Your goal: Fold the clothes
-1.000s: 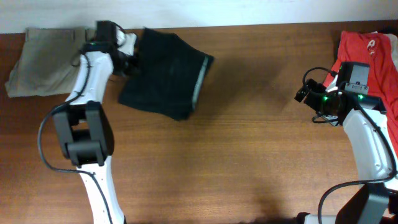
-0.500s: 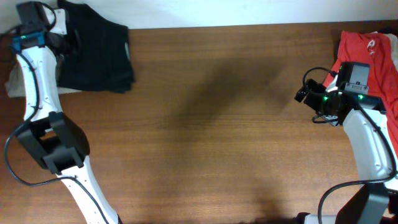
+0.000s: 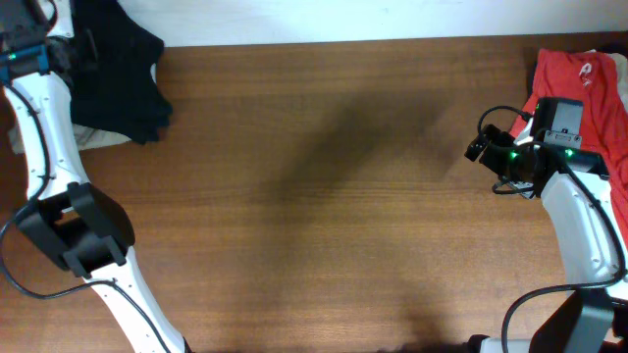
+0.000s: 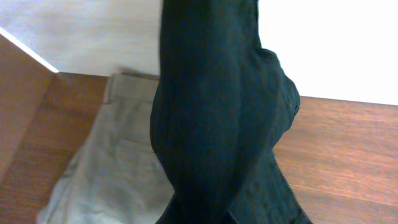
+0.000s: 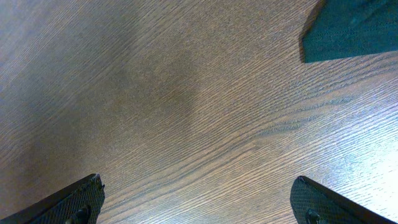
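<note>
Left gripper [image 3: 71,51] at the far corner of the table [image 3: 324,196], its fingers hidden in the black shorts [image 3: 123,83]. By the way the cloth runs bunched straight from the tool, it looks clamped on them, though the jaws themselves cannot be seen. In the wrist view the black shorts [image 4: 211,124] hang as one thick, rumpled column right in front of the camera. They are creased and doubled over themselves, with no stripe or hem showing. Beneath and beside the tool lie the khaki shorts [image 4: 106,155], flat and pale with a seam and pocket line visible. From overhead only a light sliver of the khaki shorts [image 3: 93,139] peeks out under the dark heap.

The step in hand appears to be setting the black pair down on or beside the khaki pair. Doing it well likely means lowering until the fabric rests under the tool before letting go. The bundle should also stay inward of the table edge just beyond the tool, so that it does not slide off or spring open.

Right gripper [image 5: 199,205] hangs over bare wood, fingertips spread wide and holding nothing. Overhead, the right gripper [image 3: 481,147] sits just ahead of a red top [image 3: 589,78] with white markings, piled behind its wrist and not yet folded.
</note>
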### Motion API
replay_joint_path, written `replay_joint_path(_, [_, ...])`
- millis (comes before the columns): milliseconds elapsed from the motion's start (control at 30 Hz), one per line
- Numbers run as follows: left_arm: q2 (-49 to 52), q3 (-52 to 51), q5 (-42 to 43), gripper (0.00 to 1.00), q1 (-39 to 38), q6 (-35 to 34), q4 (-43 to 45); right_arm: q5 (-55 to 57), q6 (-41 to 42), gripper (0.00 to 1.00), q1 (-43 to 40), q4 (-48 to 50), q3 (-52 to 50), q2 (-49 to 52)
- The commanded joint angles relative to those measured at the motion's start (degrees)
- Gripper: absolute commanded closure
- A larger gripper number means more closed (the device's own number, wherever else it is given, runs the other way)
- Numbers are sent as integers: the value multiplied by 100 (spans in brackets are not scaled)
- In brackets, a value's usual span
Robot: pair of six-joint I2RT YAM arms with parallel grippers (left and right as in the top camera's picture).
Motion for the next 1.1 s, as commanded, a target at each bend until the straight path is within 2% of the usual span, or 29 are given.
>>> replay_joint_path(0, [146,184,-142,99,212,87,223,31,-15,1,15,15,42,11])
replay_joint_path(233, [752,184,-216,99,404,90,787,28,-15,1,15,15,42,11])
replay_joint_path(367, [977,184,-686,99,507,94,1329,28,-15,1,15,15,42,11])
replay_joint_path(533, [1178,184,-785,99,612,369,1904,28,-15,1,15,15,42,11])
replay_joint_path(567, [1248,184,-785,96,629,369,1910,31,-15,1,15,15,42,11])
replay_joint_path(600, [1320,181,-785,87,649,369,1906,28,-15,1,15,15,42,11])
replay_joint_path(667, [1445,177,-787,48,673,369,1906,28,-15,1,15,15,42,11])
replay_joint_path(733, [1521,173,-817,59,715,367,1888,31,-15,1,15,15,42,11])
replay_joint_path(833, [1561,173,-1237,58,767,365,1871,31,-15,1,15,15,42,11])
replay_joint_path(933, [1410,175,-1233,60,739,229,1864,31,-15,1,15,15,42,11])
replay_joint_path(1000, [1239,175,-1139,88,649,0,1766,31,-15,1,15,15,42,11])
replay_joint_path(1033, [1185,175,-994,97,608,-94,1659,28,-15,1,15,15,42,11])
replay_joint_path(1067, [1174,175,-741,99,575,-109,1504,31,-15,1,15,15,42,11])
